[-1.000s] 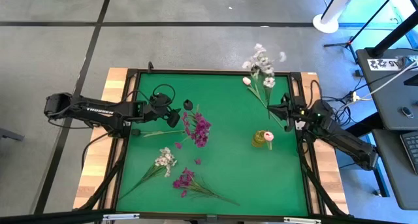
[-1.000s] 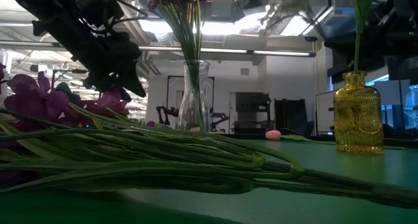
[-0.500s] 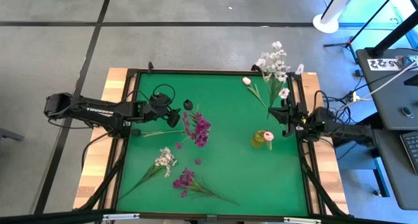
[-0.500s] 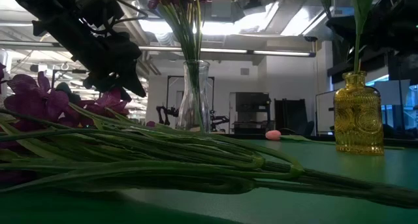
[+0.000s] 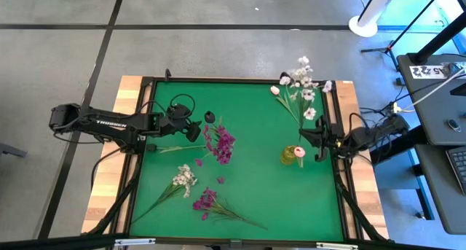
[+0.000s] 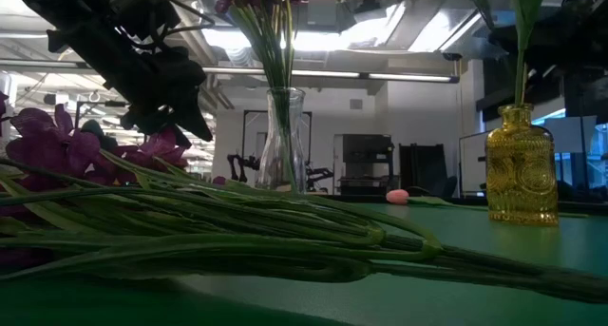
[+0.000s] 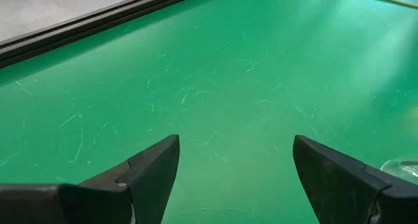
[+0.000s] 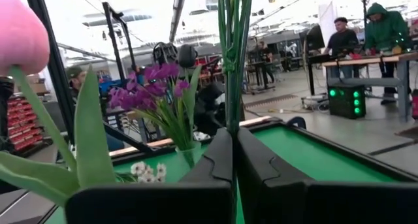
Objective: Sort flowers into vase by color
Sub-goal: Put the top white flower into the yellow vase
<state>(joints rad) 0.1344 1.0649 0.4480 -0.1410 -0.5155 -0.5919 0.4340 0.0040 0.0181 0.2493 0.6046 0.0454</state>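
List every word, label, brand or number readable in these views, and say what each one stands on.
"TROSSEN": white lettering on the dark left arm, seen from above.
A white tag with dark digits lies on the grey desk right of the table: too blurred to read.
Nothing legible in the low view or either wrist view.

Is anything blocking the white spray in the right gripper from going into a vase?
The right gripper, shut on the white spray, is beside the yellow vase, whose mouth already holds a pink tulip. No empty vase is visible.

Right hand (image 8: 232,178) clamping green stems (image 8: 234,54), pink tulip bud (image 8: 21,33) close, purple flowers (image 8: 155,87) beyond
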